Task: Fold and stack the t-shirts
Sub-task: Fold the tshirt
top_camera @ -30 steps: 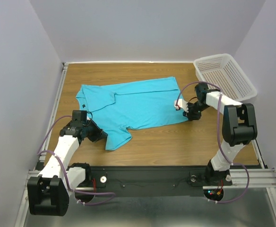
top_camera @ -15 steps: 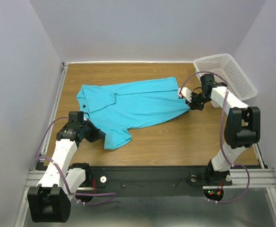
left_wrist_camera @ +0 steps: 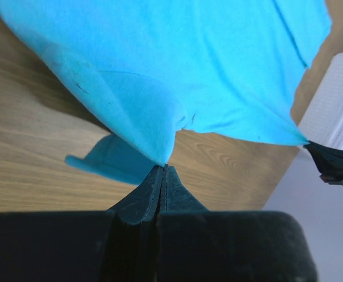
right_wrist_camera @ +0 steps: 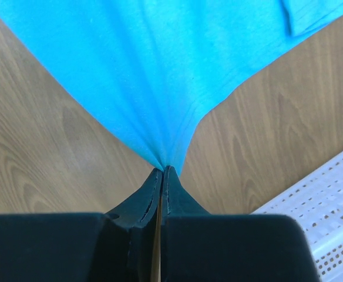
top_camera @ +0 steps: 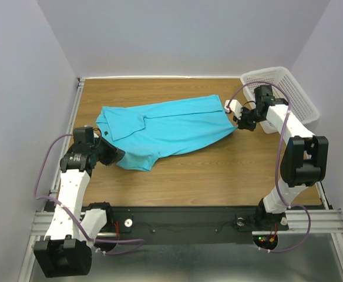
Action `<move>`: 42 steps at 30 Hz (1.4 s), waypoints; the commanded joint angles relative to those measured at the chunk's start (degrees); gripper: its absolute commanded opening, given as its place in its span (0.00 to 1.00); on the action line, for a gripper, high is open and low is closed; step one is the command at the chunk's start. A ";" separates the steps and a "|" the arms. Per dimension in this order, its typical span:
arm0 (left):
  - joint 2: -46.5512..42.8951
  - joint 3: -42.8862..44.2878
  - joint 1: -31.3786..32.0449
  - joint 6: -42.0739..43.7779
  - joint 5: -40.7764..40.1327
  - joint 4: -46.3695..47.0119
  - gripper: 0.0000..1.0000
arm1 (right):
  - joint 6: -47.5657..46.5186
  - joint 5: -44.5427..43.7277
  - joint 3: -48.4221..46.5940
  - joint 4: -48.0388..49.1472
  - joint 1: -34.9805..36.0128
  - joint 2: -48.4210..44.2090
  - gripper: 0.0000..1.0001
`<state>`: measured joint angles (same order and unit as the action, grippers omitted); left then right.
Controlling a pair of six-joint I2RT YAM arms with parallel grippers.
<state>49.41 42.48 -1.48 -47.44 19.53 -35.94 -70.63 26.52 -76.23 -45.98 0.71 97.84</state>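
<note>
One turquoise-blue t-shirt [top_camera: 165, 126] lies stretched across the wooden table. My left gripper [top_camera: 116, 154] is shut on its near-left corner, and in the left wrist view the t-shirt [left_wrist_camera: 177, 64] fabric runs to a point in my left gripper [left_wrist_camera: 162, 167]. My right gripper [top_camera: 238, 122] is shut on the shirt's right corner beside the basket. There the t-shirt [right_wrist_camera: 160, 64] cloth fans out taut from my right gripper [right_wrist_camera: 162, 168]. Both pinched corners are lifted a little off the wood.
A white perforated basket [top_camera: 289, 94] stands at the back right corner, with its rim [right_wrist_camera: 330, 211] close to my right gripper. Walls enclose the table [top_camera: 218, 170] on three sides. A metal rail runs along the left edge.
My right gripper shut on the shirt's right corner and drew it back and to the right. The left gripper pulled the near-left corner leftwards. The shirt now lies more stretched out.
</note>
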 commanded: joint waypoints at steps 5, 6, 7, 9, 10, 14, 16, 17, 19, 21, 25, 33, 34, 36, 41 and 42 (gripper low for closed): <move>-0.98 5.95 -2.39 -0.28 0.77 -2.11 0.00 | 2.69 2.65 -4.28 1.15 -0.53 -0.02 0.01; -0.98 6.12 -2.57 -0.55 0.95 -2.03 0.00 | 2.78 2.83 -4.28 1.15 -0.45 -0.11 0.01; -1.07 6.39 -3.09 -0.72 1.30 -1.94 0.00 | 2.78 3.44 -4.19 1.15 -0.45 -0.37 0.01; -1.24 6.83 -3.53 -1.16 2.18 -1.85 0.00 | 2.60 3.80 -3.76 1.15 -0.45 -0.81 0.01; -1.16 7.44 -3.71 -1.77 3.31 -1.76 0.00 | 2.52 3.80 -3.67 1.15 -0.45 -0.99 0.01; -1.51 10.25 -5.29 -3.62 6.13 -1.50 0.00 | 2.60 3.27 -3.40 1.24 -0.45 -0.81 0.01; -1.42 11.65 -6.17 -4.93 7.18 -1.32 0.00 | 3.30 3.27 -3.40 1.24 -1.66 -0.46 0.01; -1.42 11.75 -6.78 -5.38 7.54 -1.15 0.00 | 3.57 3.27 -3.40 1.24 -1.68 -0.29 0.01; -1.59 11.66 -7.31 -6.52 8.15 -0.19 0.00 | 4.27 3.45 -3.40 1.41 -1.76 -0.11 0.01; -1.59 10.79 -8.01 -8.10 8.59 0.61 0.00 | 5.06 3.45 -3.66 1.85 -1.94 0.15 0.01; -2.03 9.47 -9.85 -11.17 10.79 4.29 0.00 | 7.17 4.23 -4.54 2.47 -2.12 0.77 0.00; -4.93 7.62 -12.32 -15.93 11.49 6.33 0.00 | 6.38 8.01 -3.32 2.47 -2.21 -0.20 0.01; -5.20 6.40 -12.41 -16.62 11.58 6.32 0.00 | 6.64 8.63 -3.31 2.47 -2.20 -0.02 0.01; -6.25 4.81 -12.50 -17.59 12.02 6.94 0.00 | 7.00 9.16 -3.66 2.56 -2.12 0.50 0.01; -7.22 0.06 -12.50 -19.09 12.82 8.00 0.00 | 8.40 12.05 -5.16 2.47 -2.12 2.35 0.01; -7.39 -0.46 -12.50 -19.18 12.73 7.91 0.00 | 8.49 12.32 -5.25 2.47 -2.12 2.79 0.01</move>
<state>43.27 43.27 -13.63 -65.23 30.87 -30.52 -63.33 35.18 -78.41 -45.04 -1.06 99.09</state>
